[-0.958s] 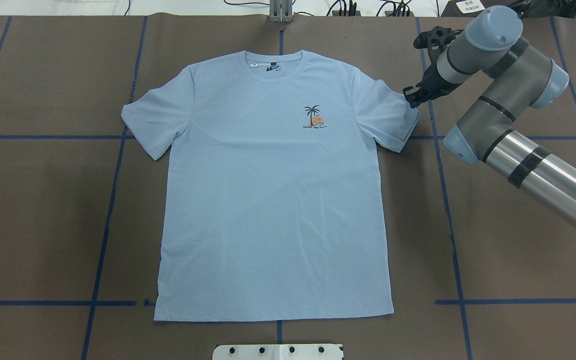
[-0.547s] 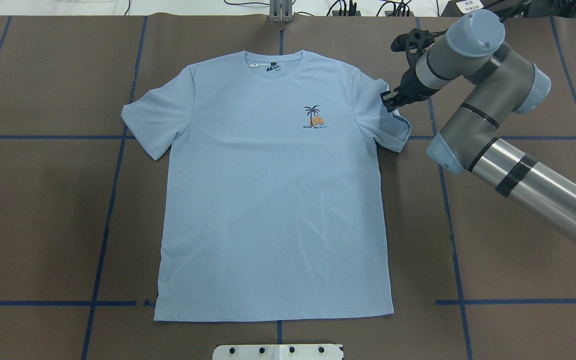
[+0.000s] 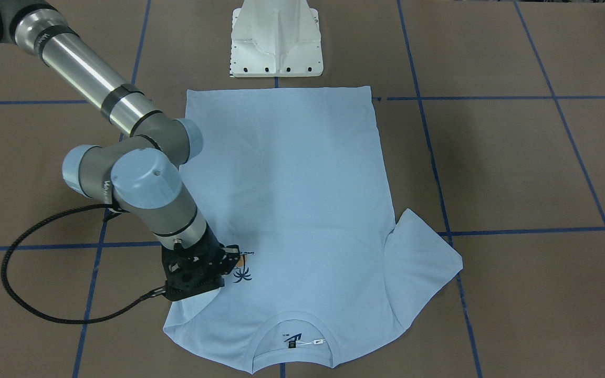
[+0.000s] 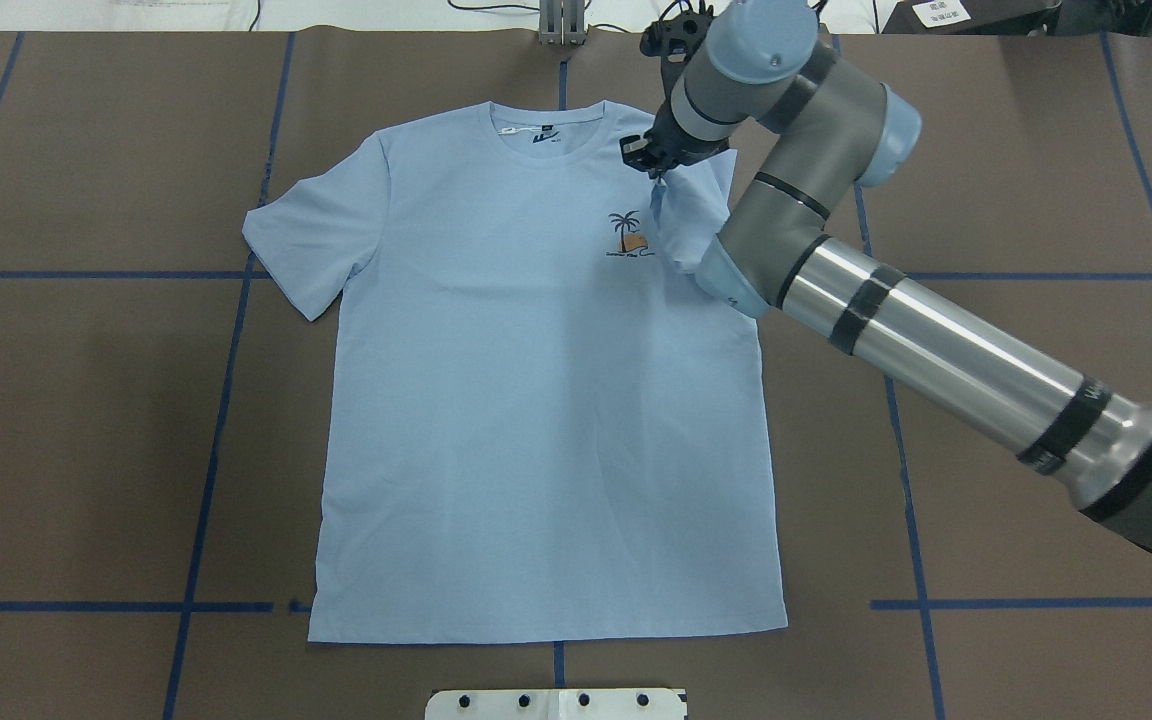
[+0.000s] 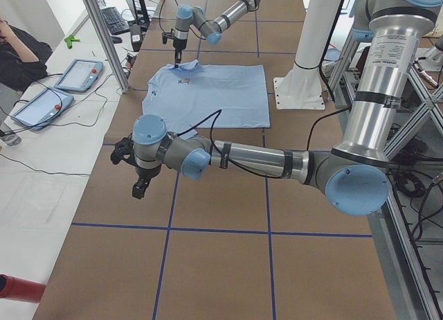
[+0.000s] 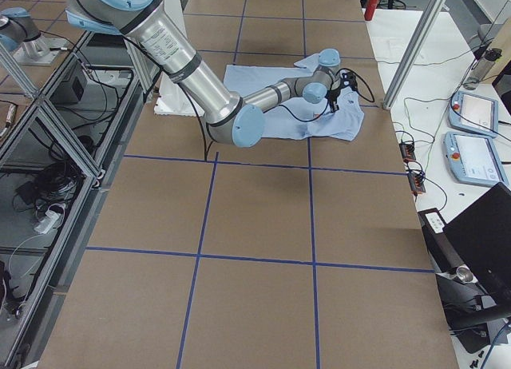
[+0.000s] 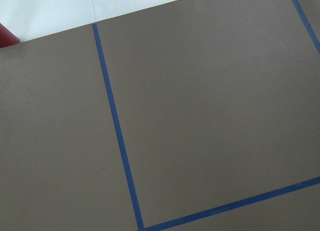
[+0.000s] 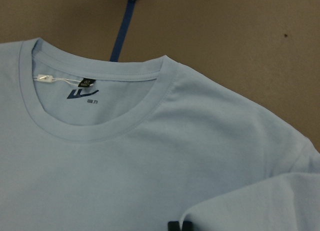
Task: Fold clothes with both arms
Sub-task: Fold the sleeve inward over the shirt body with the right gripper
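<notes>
The light blue T-shirt [image 4: 536,400] lies flat and face up, collar [image 4: 541,125] at the far edge, palm print [image 4: 628,235] on the chest. My right gripper [image 4: 654,168] is shut on the shirt's right sleeve [image 4: 681,215] and holds it lifted and folded inward over the chest, beside the print. The same gripper [image 3: 229,254] shows in the front view and the sleeve's edge [image 8: 260,201] in the right wrist view. The other sleeve [image 4: 306,240] lies spread out. My left gripper [image 5: 138,187] hangs above bare table well away from the shirt; I cannot tell whether it is open.
The white pedestal base [image 3: 276,42] stands at the hem side of the shirt. Blue tape lines [image 4: 216,400] grid the brown table. A black cable loop [image 3: 19,273] trails from the right wrist. Tablets [image 5: 76,74] and a person [image 5: 21,53] are at the side bench.
The right gripper has travelled left from the shirt's right edge to over the chest, carrying the sleeve with it and folding it inward. The rest of the shirt has stayed put.
</notes>
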